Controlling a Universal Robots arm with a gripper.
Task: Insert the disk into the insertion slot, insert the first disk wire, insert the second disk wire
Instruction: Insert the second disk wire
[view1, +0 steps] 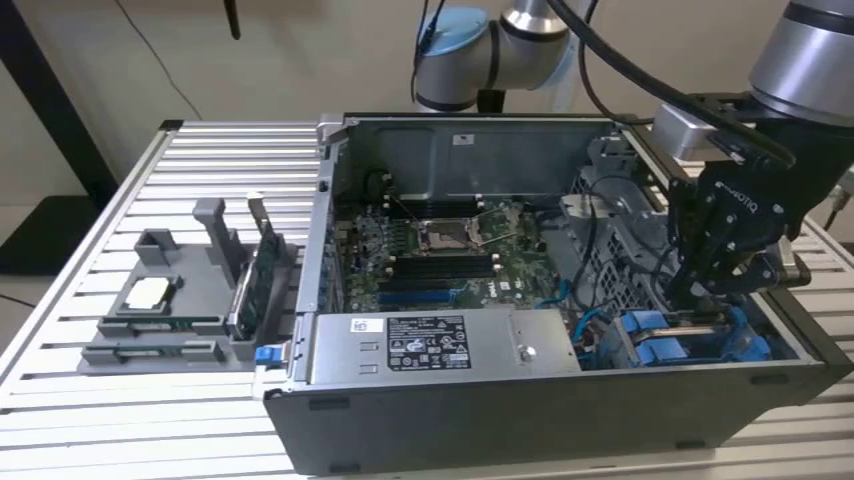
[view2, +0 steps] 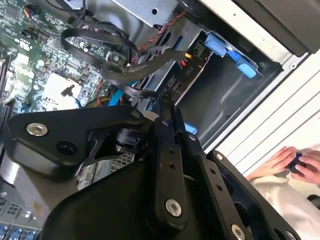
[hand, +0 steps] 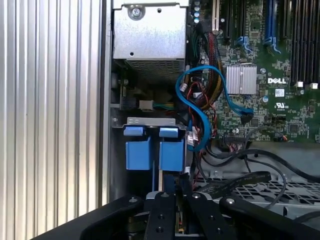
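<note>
The insertion slot (view1: 694, 345) is the grey drive bay at the exterior view's right end of the open computer case (view1: 534, 420), and it also shows in both wrist views (hand: 150, 122) (view2: 230, 95). Blue plastic carrier pieces (hand: 138, 155) (view1: 654, 335) stand in it. The disk's silver body is hidden from me. My black gripper (view1: 697, 300) reaches down into the bay between the blue pieces (hand: 170, 187), its fingers (view2: 167, 117) drawn together. A black wire bundle (view2: 125, 70) and a looped blue cable (hand: 200, 112) lie right beside the fingers.
The motherboard (view1: 441, 250) fills the case floor, with the grey power-supply box (view1: 441, 345) along the near wall. A grey fixture holding parts (view1: 174, 300) stands on the slatted table at the exterior view's left. A person's hands (view2: 295, 162) rest outside the case.
</note>
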